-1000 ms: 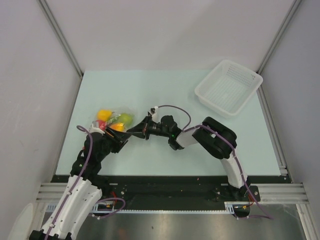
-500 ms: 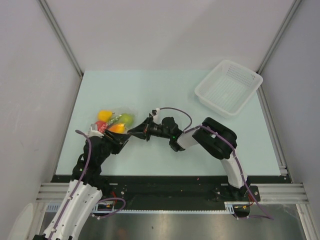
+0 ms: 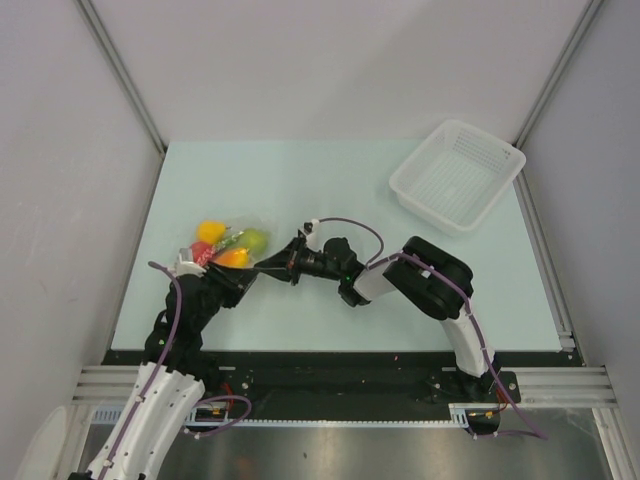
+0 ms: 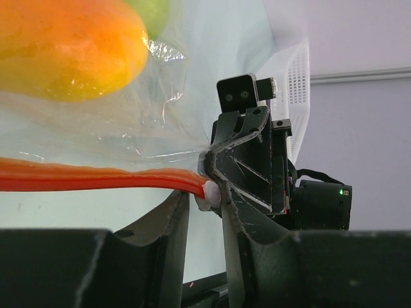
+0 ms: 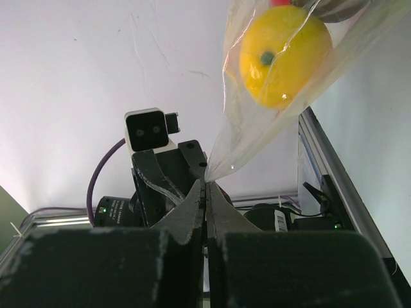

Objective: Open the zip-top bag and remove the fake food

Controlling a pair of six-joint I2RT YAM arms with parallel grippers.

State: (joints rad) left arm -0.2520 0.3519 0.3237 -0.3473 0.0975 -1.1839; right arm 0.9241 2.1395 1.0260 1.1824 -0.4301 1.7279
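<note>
The clear zip-top bag (image 3: pixel 238 243) lies at the left of the table with the fake food inside: an orange-yellow fruit (image 3: pixel 208 230), a green fruit (image 3: pixel 255 239), an orange oval fruit (image 3: pixel 232 257) and something red (image 3: pixel 199 251). My left gripper (image 3: pixel 243 284) is at the bag's near edge. In the left wrist view its jaws (image 4: pixel 204 196) are nearly closed around the white slider (image 4: pixel 209 192) at the end of the orange-red zip strip (image 4: pixel 96 176). My right gripper (image 3: pixel 266 268) is shut on the bag's clear corner (image 5: pixel 215 163), with a yellow fruit (image 5: pixel 284 54) above.
A white mesh basket (image 3: pixel 457 175) stands at the back right, empty. The two grippers almost touch each other at the bag. Grey walls and metal rails border the table on the left and right.
Both grippers have stayed almost in place with the bag. The left gripper has closed further; the right is still shut.
</note>
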